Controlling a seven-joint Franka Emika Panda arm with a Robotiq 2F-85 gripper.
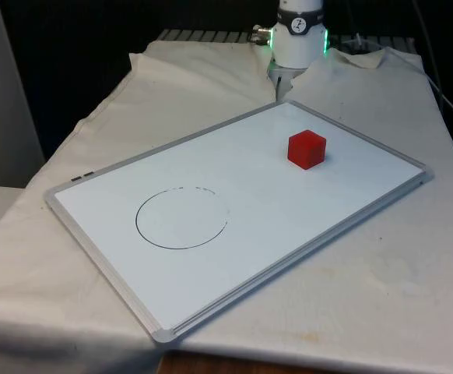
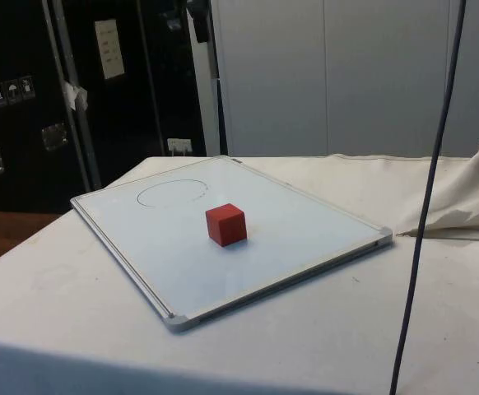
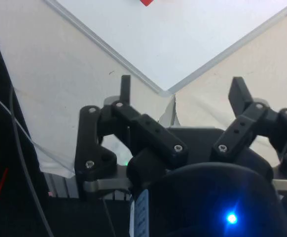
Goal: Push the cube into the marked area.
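A red cube [image 1: 307, 149] rests on a white board [image 1: 211, 179] with a grey frame, towards the front view's right and near the board's far corner. In the side view the cube [image 2: 225, 225] sits mid-board. A thin black circle [image 1: 182, 217] is drawn on the board at the front view's left, apart from the cube; the same circle [image 2: 173, 192] lies beyond the cube in the side view. My gripper [image 3: 183, 89] hangs high above the board's far corner [image 3: 164, 91], open, with nothing between its fingers. A sliver of the cube [image 3: 147, 2] shows at the wrist picture's edge.
The board lies at an angle on the white cloth [image 1: 382, 296]. The cloth bunches in folds [image 1: 211, 70] near the robot's base [image 1: 298, 35]. A black cable [image 2: 425, 214] hangs down in the side view. Dark cabinets [image 2: 25, 99] stand beyond the table.
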